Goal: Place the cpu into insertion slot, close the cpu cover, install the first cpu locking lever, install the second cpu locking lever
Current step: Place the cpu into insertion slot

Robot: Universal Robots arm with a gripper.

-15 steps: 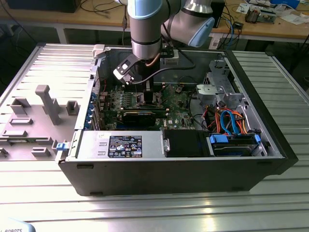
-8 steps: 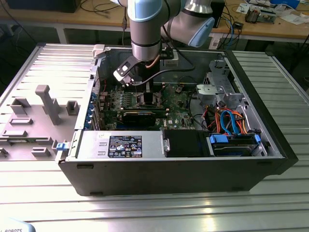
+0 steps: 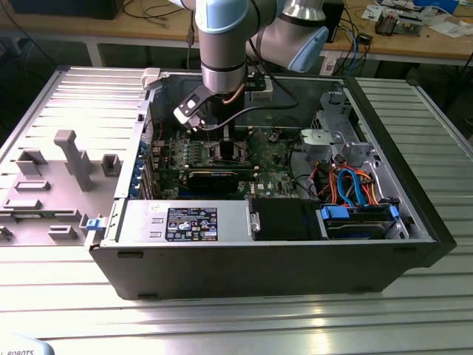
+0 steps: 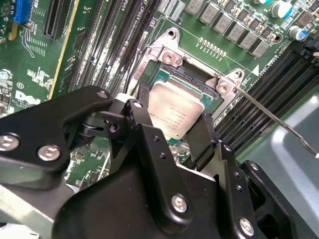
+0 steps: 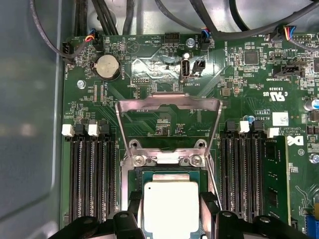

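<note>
My jaws sit narrow, closed on two opposite edges of the cpu [image 4: 174, 112], gripping by the rim so its dull grey metal face lies level as it rests squarely in the insertion slot [image 4: 192, 73]. The cpu cover [image 5: 168, 102], a thin silver frame with an open window, stands swung back on its hinge to leave the slot clear, and a thin wire locking lever [image 4: 271, 115] angles out unlatched over the green motherboard [image 5: 149, 74]

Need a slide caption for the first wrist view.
Gripper poised at the cpu lying in the insertion slot, cpu cover open.
</note>
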